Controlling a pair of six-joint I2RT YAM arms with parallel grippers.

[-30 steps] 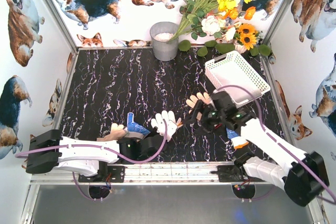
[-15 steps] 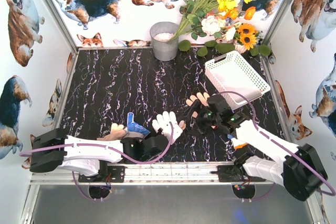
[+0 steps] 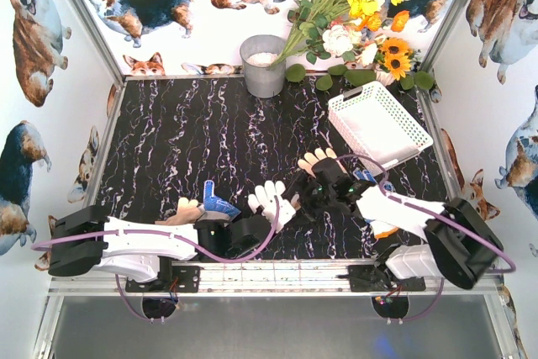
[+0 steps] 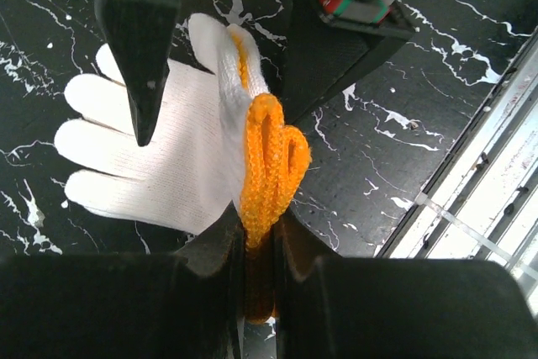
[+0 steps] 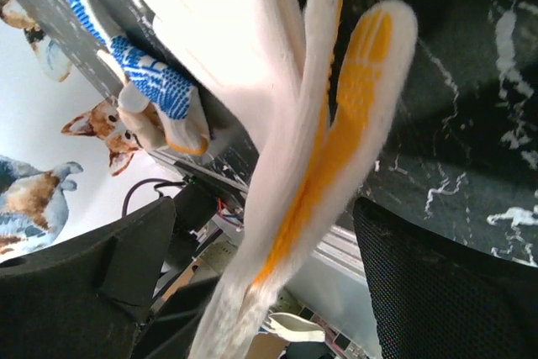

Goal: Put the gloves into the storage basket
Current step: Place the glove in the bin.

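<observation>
My left gripper [image 3: 259,221] [image 4: 259,241] is shut on the orange cuff [image 4: 267,157] of a white knit glove [image 3: 271,199] [image 4: 151,153] that lies fingers out on the black marble table. My right gripper [image 3: 296,201] [image 5: 265,212] is open right beside it. Its jaws stand wide apart on either side of a white glove with yellow-orange fingers [image 5: 336,124]. A cream glove [image 3: 316,159] lies just behind the right gripper. A blue-and-white dotted glove [image 3: 217,205] [image 5: 155,81] and another cream glove [image 3: 181,210] lie to the left. The white storage basket [image 3: 370,115] stands tilted at the back right.
A glove with an orange cuff [image 3: 384,229] lies under my right forearm. A grey metal bucket [image 3: 263,65] and a bunch of flowers [image 3: 353,14] stand at the back wall. The metal rail [image 3: 277,275] runs along the near edge.
My right gripper has moved left and toward the near edge, up to the white knit glove. My left gripper has shifted slightly right with that glove. The cream glove behind has stayed put.
</observation>
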